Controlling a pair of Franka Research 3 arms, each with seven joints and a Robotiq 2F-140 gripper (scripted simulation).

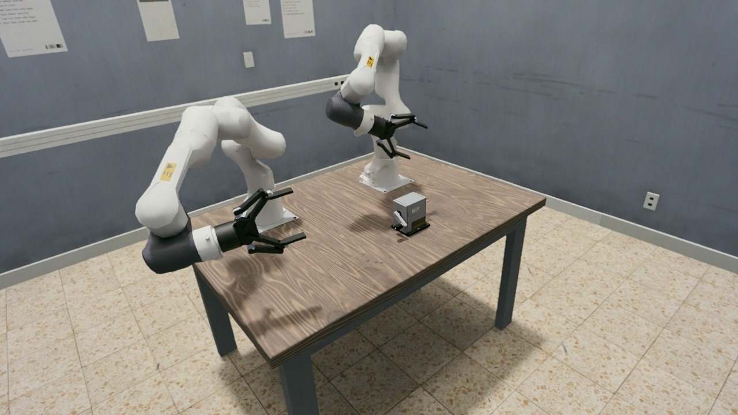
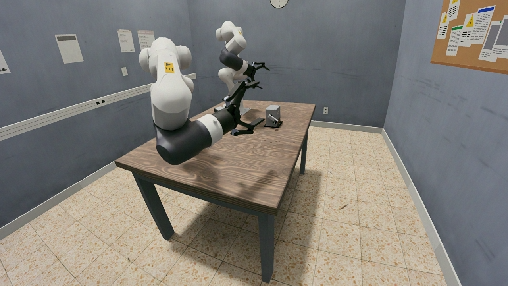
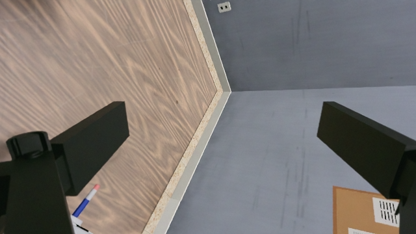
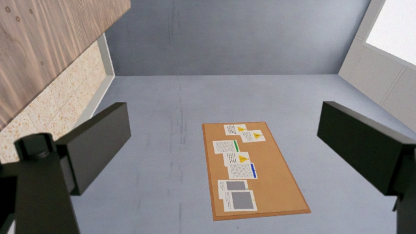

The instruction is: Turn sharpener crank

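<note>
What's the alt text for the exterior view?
A gray sharpener stands on a wooden table, its crank facing the camera and untouched. Two white arms reach over the table: the right pincer, in the foreground, and the left pincer, farther back, are both open.
</note>
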